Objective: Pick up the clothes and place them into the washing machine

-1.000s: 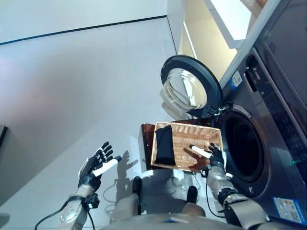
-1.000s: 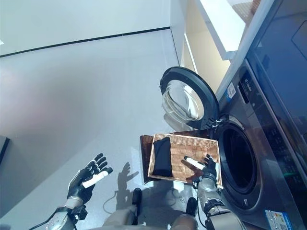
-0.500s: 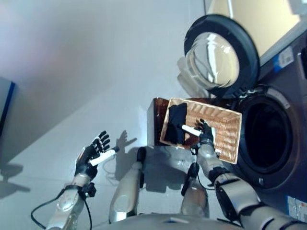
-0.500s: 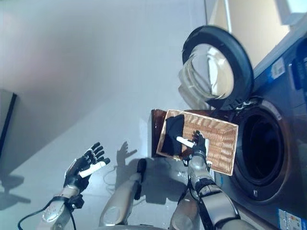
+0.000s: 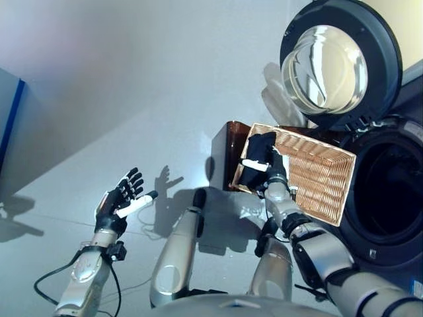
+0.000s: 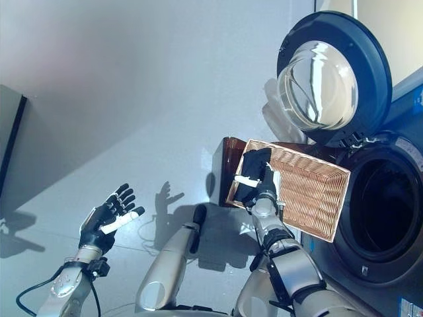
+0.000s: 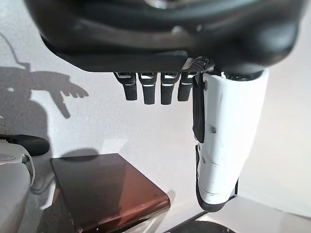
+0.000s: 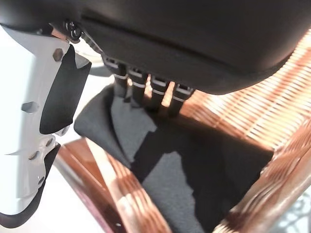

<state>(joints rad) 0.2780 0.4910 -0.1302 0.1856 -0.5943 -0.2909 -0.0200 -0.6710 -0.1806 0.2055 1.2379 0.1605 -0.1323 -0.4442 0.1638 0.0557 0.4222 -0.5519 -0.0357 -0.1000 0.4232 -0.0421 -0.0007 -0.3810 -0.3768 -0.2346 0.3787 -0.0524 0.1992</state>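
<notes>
Reaching into the wicker basket (image 5: 317,175), the right hand (image 5: 273,173) hangs over the dark garment (image 5: 254,158), which lies bunched at the basket's end farthest from the washing machine (image 5: 390,191). In the right wrist view the fingers (image 8: 146,90) point straight down toward the cloth (image 8: 175,170) with the white-covered thumb (image 8: 34,121) spread away from them, so the hand is apart, nothing pinched yet. Whether the fingertips already touch the fabric cannot be told; they end in shadow against it.

The basket sits on a small dark brown stand (image 5: 221,155) right next to the machine's drum opening (image 5: 396,188), with the round door (image 5: 340,63) swung wide open. Likely set so that the garment only needs a short carry from basket to drum. The garment being at the far end of the basket probably explains why the right arm stretches across toward that end.

The left hand (image 5: 119,205) is held out over the floor (image 5: 99,99), well apart from the basket, fingers straight and relaxed, holding nothing; looks idle.

Hidden or unclear: the drum's inside is just black, so nothing in it can be made out. The garment's type cannot be told. The machine is cut off at the edge of the head views. The stand is mostly covered by the basket.
</notes>
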